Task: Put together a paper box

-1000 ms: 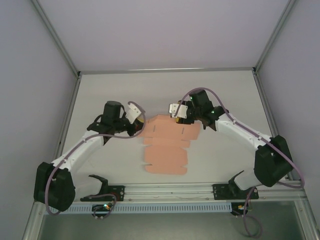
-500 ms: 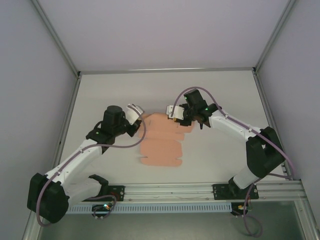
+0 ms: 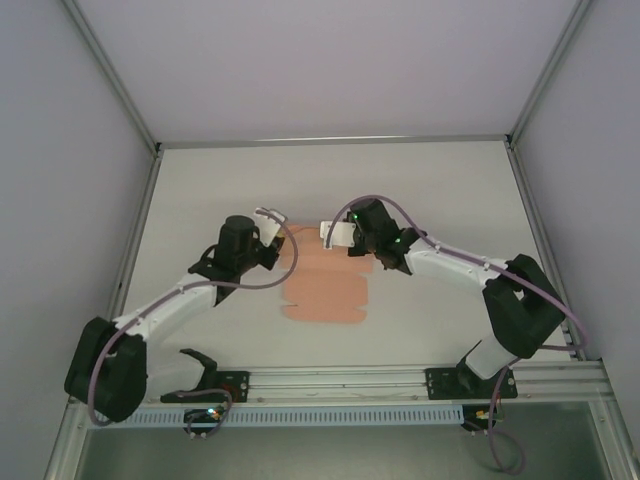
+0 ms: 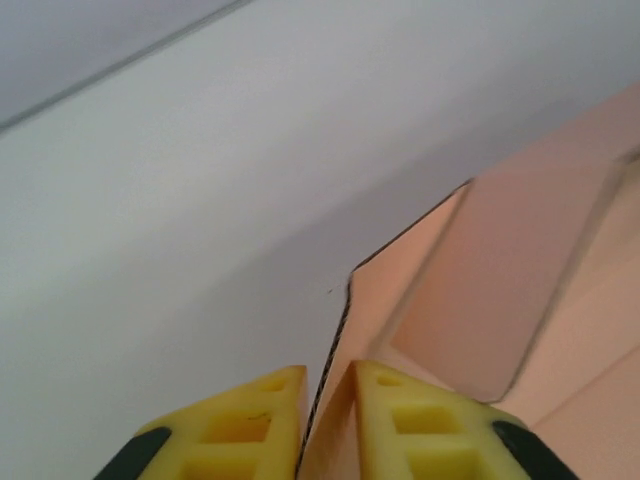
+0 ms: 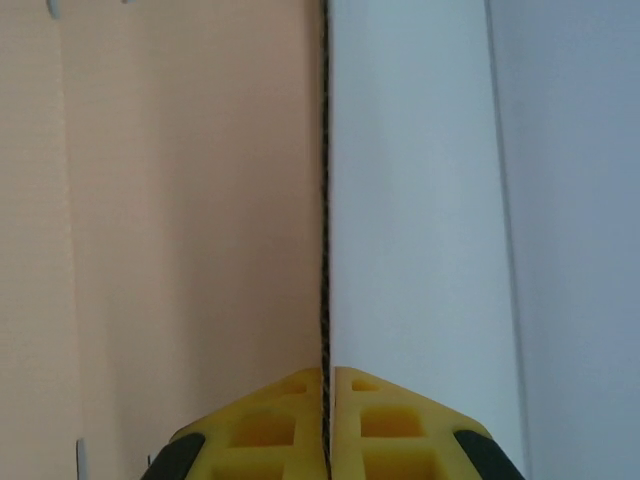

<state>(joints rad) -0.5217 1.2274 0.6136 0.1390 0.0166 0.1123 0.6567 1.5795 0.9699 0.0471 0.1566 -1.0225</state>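
Pink paper box [image 3: 325, 290] | left claw [image 4: 327, 380] astride edge | right claw [image 5: 327, 378] pinching edge

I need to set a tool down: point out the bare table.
Free: white table between salmon-pink card sheet and back rail; also between sheet and front rail. Crowded: sheet's far corners, at left gripper and right gripper.

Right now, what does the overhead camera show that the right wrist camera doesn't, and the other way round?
Overhead: both arms, the whole salmon-pink flat card sheet, and the left end effector at its left edge. Right wrist: a close-up of the right end effector, yellow fingertips shut on the sheet's thin edge. Both: the pink sheet and the pale table.
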